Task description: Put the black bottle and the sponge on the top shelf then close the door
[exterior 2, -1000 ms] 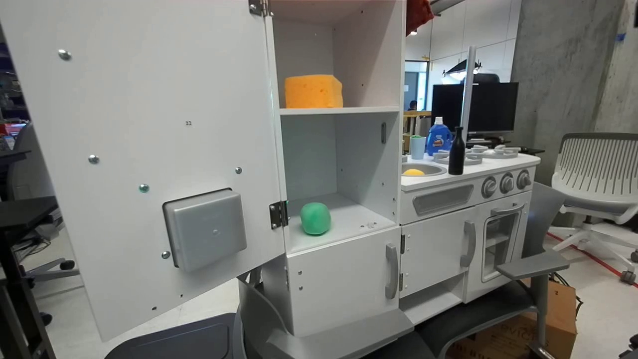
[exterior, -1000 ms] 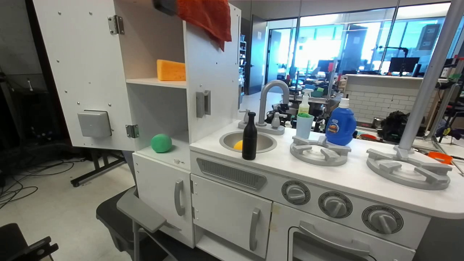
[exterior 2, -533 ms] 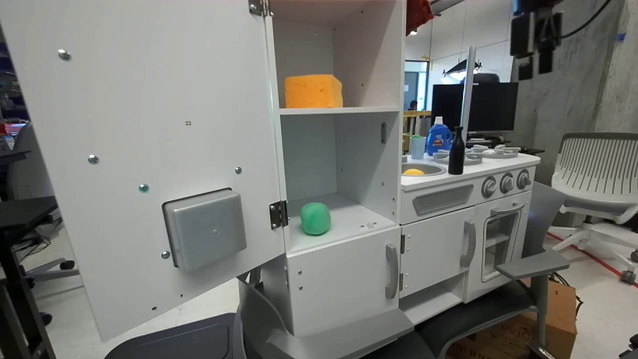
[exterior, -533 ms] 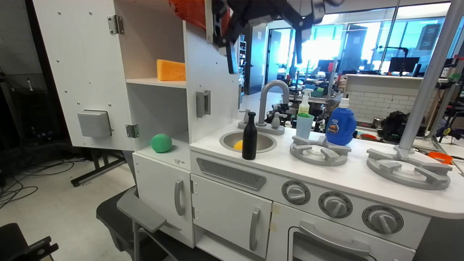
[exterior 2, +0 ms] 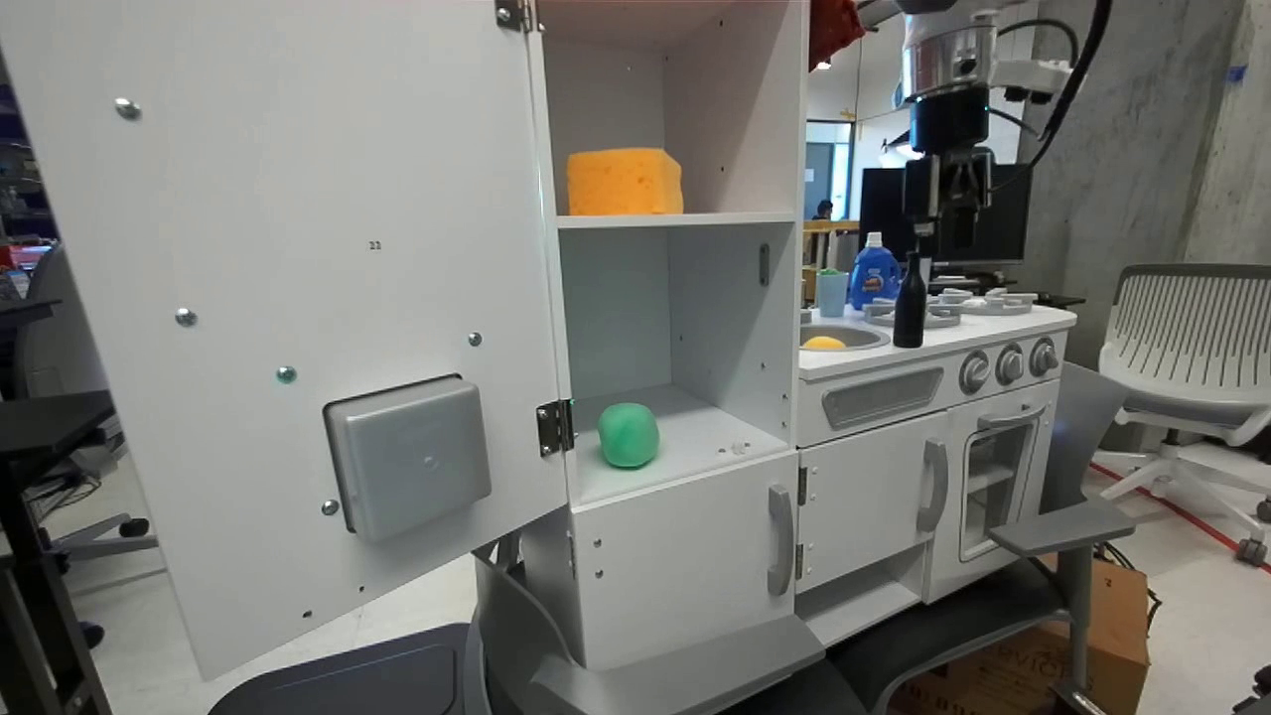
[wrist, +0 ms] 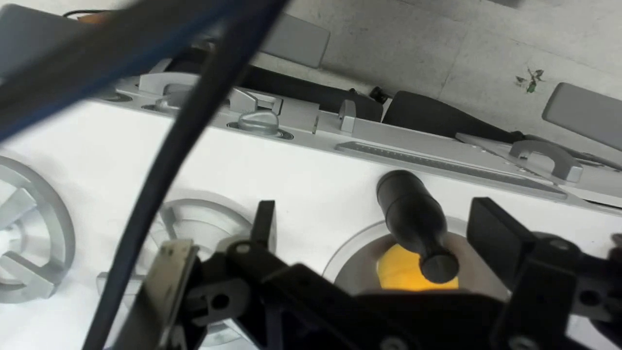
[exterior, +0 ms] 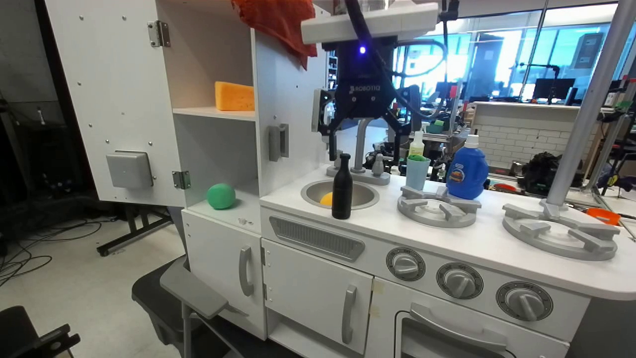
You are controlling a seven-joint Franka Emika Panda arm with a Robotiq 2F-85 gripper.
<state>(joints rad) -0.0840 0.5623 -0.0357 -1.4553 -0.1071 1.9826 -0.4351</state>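
Gripper (exterior: pixel 364 158) points down over the bench (exterior: pixel 387 214), fingers spread well apart. Bottle (exterior: pixel 342 191) stands upright on the bench, front side of the sink (exterior: pixel 365 194), just beside its rim. In an exterior view a fingertip shows right by the bottle's cap; touching or not, can't tell. Wrist view puts the bottle between the two fingers as seen from above, its neck overlapping the sponge (wrist: pixel 396 270). Sponge, yellow, lies in the sink, partly hidden.

Top shelf (exterior 2: pixel 735 219) carries an orange block (exterior 2: pixel 626 184), both exterior views. Green ball (exterior 2: pixel 629 435) sits on the lower shelf (exterior 2: pixel 700 432), near the front. Door (exterior 2: pixel 298 199) is swung open, inner face with a grey box (exterior 2: pixel 412 457) toward the camera.

Rest of bench: faucet (exterior: pixel 360 144) behind the sink, light blue cup (exterior: pixel 417 174) with something green in it, blue jug (exterior: pixel 467 169) just behind a burner (exterior: pixel 451 211). Red towel (exterior: pixel 280 25) hangs at the top of the frame.
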